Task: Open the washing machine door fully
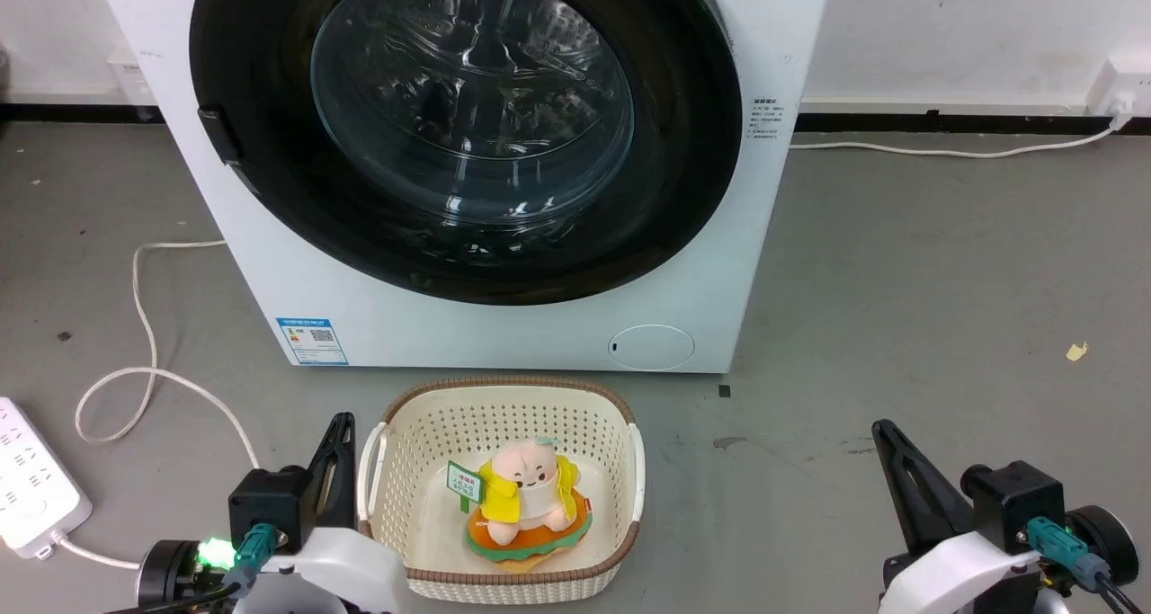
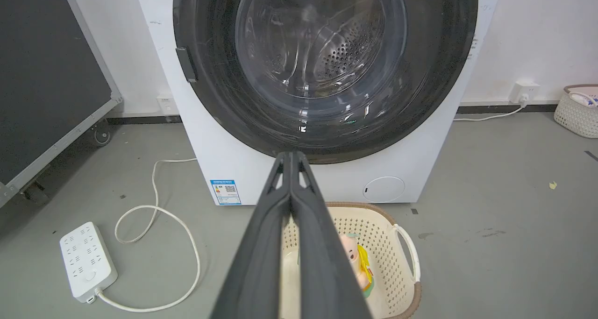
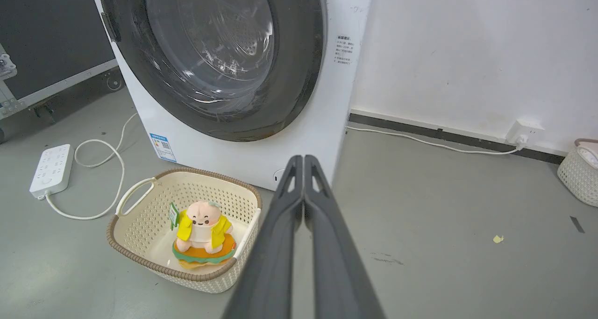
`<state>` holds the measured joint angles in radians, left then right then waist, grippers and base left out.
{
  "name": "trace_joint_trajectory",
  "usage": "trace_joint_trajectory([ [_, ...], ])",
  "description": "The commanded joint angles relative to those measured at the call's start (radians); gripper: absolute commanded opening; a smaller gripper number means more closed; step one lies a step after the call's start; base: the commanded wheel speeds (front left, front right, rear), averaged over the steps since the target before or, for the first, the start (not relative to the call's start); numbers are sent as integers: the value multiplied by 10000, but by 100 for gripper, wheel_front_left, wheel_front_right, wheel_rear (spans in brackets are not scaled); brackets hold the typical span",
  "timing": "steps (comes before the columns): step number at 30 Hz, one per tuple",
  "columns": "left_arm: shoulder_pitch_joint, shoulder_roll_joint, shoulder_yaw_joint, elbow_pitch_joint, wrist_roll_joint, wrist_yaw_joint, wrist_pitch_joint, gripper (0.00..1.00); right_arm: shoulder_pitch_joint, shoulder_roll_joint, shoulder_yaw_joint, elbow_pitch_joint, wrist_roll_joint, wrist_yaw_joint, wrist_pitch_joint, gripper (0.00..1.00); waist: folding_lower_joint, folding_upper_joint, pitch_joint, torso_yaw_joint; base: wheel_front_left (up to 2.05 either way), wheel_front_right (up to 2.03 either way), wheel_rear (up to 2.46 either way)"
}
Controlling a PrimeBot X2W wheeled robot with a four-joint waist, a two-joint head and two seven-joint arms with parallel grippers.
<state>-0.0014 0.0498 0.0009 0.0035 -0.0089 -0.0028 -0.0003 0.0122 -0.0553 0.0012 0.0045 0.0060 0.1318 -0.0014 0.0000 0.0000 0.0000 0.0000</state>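
Basket (image 1: pixel 504 386) with toy (image 1: pixel 526 497) fronts the washing machine door (image 1: pixel 472 102); left hand (image 2: pixel 290 154), right hand (image 3: pixel 303 158) pressed together.

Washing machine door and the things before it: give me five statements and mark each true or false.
1. The washing machine door is closed. True.
2. The left pincer grips the door's rim. False: it is shut on nothing, well apart from the door.
3. A plush toy sits in the basket. True.
4. The power strip lies at the robot's right. False: it lies at its left.
5. The right pincer stands wide open. False: its fingers are pressed together.
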Motion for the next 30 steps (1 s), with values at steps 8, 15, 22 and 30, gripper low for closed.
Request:
trace_joint_trajectory([
  [8, 14, 4, -9, -35, 89, 28, 3, 0, -122, 51, -12, -45, -60, -11, 14, 0, 0, 0, 0, 0, 0, 0, 0],
  [15, 0, 0, -3, 1, -13, -2, -3, 100, 3, -2, 0, -1, 6, 0, -4, 100, 0, 0, 0, 0, 0, 0, 0],
  [22, 7, 5, -28, 4, 8, 9, -87, 100, 12, 0, 19, -5, 77, 0, -86, 100, 1, 0, 6, -1, 0, 0, 0],
  [30, 1, 23, -93, -23, 40, 46, -255, 100, -3, 3, 9, -8, 101, -1, -254, 100, 1, 0, 61, 15, 0, 0, 0],
])
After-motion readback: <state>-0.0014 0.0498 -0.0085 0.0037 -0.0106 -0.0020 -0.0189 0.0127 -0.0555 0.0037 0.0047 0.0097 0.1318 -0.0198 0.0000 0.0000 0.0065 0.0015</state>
